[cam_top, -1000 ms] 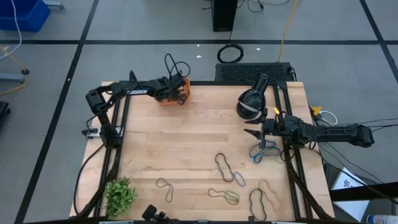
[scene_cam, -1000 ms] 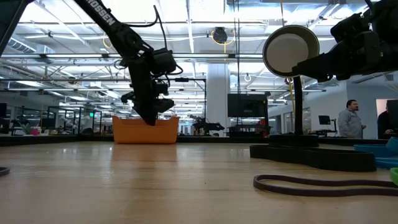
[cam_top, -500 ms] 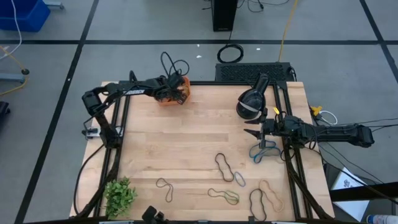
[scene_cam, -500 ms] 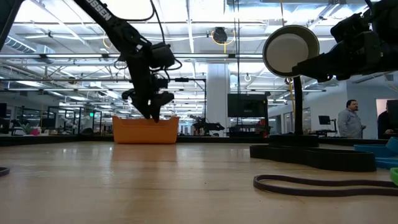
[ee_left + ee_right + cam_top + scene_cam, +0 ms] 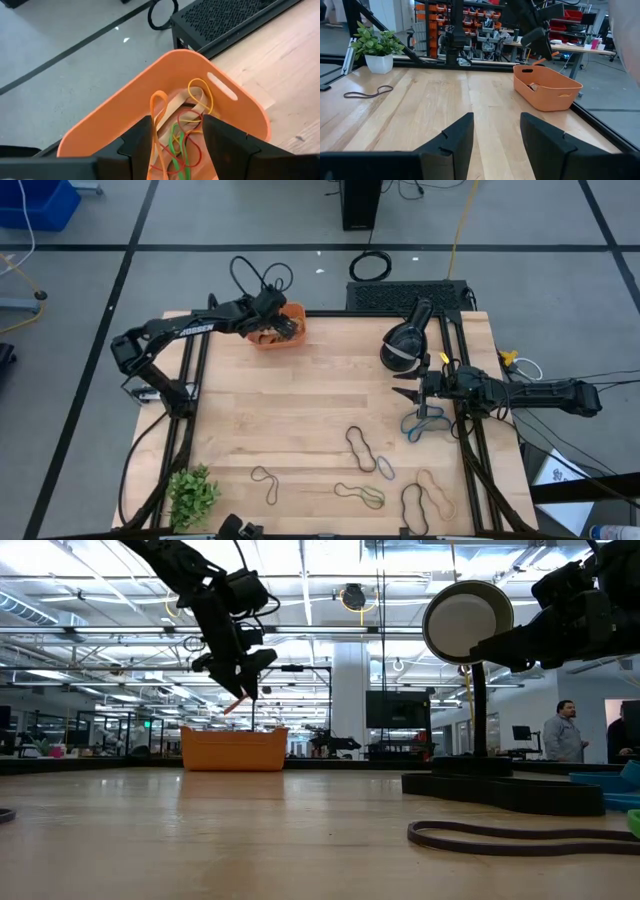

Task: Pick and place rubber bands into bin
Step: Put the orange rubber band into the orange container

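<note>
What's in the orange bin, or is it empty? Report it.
Not empty. The left wrist view shows the bin holding several rubber bands, orange, yellow, green, red and tan, with the open left gripper above it.

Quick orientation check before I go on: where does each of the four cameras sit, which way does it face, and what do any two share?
High: overhead, straight down; both arms, left gripper over the bin, right gripper.
Low: table height, facing the room; left arm above the bin.
Left wrist: down past open fingers onto rubber bands in the bin.
Right wrist: level across the table, open fingers.
Shared: all four show the bin.
</note>
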Tool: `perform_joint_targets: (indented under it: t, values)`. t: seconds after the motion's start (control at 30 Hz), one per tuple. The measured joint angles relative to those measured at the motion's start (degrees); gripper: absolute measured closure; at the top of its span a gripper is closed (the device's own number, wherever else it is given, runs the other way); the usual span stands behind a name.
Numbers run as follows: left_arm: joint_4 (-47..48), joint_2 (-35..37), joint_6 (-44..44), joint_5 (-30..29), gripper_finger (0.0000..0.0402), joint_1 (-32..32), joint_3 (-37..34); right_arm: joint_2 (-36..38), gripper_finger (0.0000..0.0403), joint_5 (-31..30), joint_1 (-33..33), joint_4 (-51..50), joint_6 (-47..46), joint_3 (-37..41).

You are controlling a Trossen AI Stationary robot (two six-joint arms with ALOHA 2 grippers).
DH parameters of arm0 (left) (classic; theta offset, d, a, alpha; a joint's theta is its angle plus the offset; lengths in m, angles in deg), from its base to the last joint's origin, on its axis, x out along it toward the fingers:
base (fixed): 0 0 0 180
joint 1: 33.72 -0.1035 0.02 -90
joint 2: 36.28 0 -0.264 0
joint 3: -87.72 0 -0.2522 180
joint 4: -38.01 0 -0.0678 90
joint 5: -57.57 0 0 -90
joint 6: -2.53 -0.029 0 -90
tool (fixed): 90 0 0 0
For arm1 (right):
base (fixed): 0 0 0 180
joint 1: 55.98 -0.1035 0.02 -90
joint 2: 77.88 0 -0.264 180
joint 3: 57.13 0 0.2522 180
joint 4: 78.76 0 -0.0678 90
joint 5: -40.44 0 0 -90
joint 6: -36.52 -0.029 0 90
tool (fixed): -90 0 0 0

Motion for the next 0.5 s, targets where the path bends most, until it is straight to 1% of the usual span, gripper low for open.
perform_joint_targets:
  t: [0.5]
  values:
    - [0.34,-0.94,0.52,0.35,0.0220,0.33,0.02,0.01,0.0248,0.02,0.00,0.00,-0.02,0.00]
